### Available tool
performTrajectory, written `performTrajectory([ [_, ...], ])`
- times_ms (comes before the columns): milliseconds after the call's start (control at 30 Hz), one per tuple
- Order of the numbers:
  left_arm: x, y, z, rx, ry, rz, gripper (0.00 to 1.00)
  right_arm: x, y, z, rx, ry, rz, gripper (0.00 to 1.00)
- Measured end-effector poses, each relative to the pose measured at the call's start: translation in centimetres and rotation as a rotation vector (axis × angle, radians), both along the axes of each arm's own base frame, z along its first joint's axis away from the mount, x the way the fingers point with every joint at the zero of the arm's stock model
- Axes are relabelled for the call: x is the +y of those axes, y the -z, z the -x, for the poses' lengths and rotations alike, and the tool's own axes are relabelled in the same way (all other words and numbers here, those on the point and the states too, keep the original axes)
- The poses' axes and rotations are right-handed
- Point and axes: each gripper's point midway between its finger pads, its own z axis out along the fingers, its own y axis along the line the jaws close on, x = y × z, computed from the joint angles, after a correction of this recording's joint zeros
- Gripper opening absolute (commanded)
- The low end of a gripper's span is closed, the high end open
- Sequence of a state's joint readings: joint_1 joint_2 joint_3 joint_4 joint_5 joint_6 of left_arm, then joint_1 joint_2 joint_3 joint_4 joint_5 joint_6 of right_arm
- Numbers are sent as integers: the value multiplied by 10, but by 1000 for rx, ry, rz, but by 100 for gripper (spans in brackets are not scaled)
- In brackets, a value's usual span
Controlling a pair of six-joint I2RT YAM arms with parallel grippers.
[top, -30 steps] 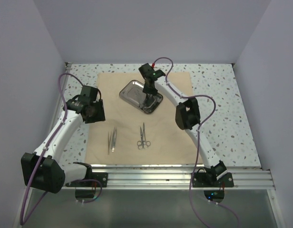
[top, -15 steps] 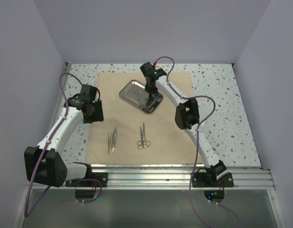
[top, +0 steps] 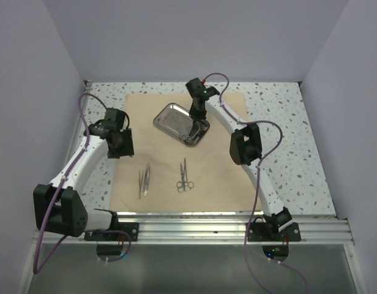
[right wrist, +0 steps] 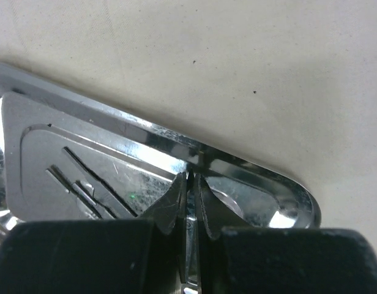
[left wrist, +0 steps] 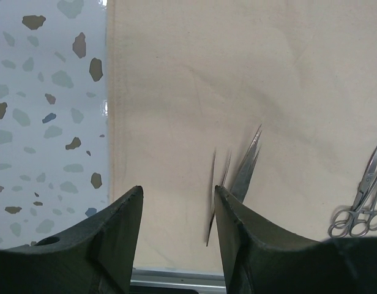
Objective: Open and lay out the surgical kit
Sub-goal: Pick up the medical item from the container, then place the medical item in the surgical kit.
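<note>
The shiny rectangular steel tray with rounded corners (top: pixel 172 119) is lying at an angle on the far middle of the beige-tan cloth wrap (top: pixel 219 177), which is lying spread flat over the white speckled table (top: pixel 286 141). The right gripper (top: pixel 197 123) is reaching down into the tray's right end. In the right wrist view its jaws are pressing almost together on a thin silver strip of metal (right wrist: pixel 190 208), right at the inner side of the tray's rim. Which instrument this strip belongs to is not showing, since the black fingers (right wrist: pixel 170 205) are covering most of it, and the tray's near part is being cut off by the gripper body.

Nearer on the cloth, two slim silver tweezers (top: pixel 144 179) are lying side by side, left of the middle. The small silver scissors (top: pixel 184 177) are lying just to their right, apart from them, handles toward the near edge.

The left gripper (left wrist: pixel 177 193) is hanging over the cloth's left margin with its jaws wide apart and nothing between them. In the left wrist view the tweezers are lying beside its right finger (left wrist: pixel 237 226), which is hiding only the wider one's near end.
</note>
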State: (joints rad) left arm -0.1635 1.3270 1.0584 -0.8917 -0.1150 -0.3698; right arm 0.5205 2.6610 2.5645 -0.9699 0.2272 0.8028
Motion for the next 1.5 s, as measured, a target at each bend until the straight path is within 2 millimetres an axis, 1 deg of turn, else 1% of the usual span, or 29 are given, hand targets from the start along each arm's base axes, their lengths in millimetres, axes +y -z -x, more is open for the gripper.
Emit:
performTrajectory([
  [100,-2,-2,-2,-8,3,8,54,-5,-9,5,17,8,-23,0],
  [133,-2,-3,-4,-13,4,11,53,-6,-24,5,5,10,-45,0],
  [267,-5,-6,-7,-28,8,23,53,-8,-67,12,-30,17,-108,0],
  [367,-7,-6,-7,-28,14,36,53,-9,-100,26,-53,10,-147,0],
  [467,-10,-7,-9,-33,19,49,53,-7,-121,45,-56,-12,-172,0],
  [500,-11,-7,-9,-35,20,54,53,-6,-124,53,-54,-22,-175,0],
  [567,-12,-8,-11,-41,23,62,53,-2,-126,71,-38,-44,-171,0],
  [600,-13,-8,-12,-45,23,65,53,3,-125,81,-33,-63,-171,0],
  [633,-14,-9,-12,-48,24,68,53,8,-122,95,-21,-86,-166,0],
  [700,-15,-11,-14,-54,27,78,53,24,-113,125,12,-147,-163,0],
  [800,-19,-16,-18,-71,31,95,53,50,-92,171,59,-246,-163,0],
  [867,-22,-22,-22,-83,34,110,53,62,-74,201,99,-308,-160,0],
  [933,-25,-26,-28,-94,38,122,53,67,-55,224,133,-347,-145,0],
  [1000,-27,-30,-34,-106,42,130,53,68,-40,237,156,-369,-134,0],
  [1100,-30,-33,-43,-113,47,139,53,65,-20,250,184,-384,-122,0],
  [1133,-31,-34,-46,-115,48,142,53,63,-17,251,186,-386,-118,5],
  [1167,-32,-35,-49,-116,50,145,53,63,-15,251,183,-389,-116,17],
  [1200,-34,-36,-53,-117,51,148,53,63,-15,249,178,-392,-115,32],
  [1233,-35,-37,-57,-119,52,152,53,63,-17,247,169,-393,-117,54],
  [1267,-36,-38,-60,-118,53,157,53,65,-20,244,157,-393,-116,60],
  [1300,-38,-38,-63,-119,55,161,53,65,-22,241,143,-400,-112,61],
  [1367,-41,-39,-72,-117,51,175,53,70,-34,233,109,-408,-115,63],
  [1433,-46,-39,-82,-119,46,189,52,72,-49,225,64,-414,-115,63],
  [1500,-52,-37,-94,-120,43,200,52,68,-68,221,21,-415,-103,63],
])
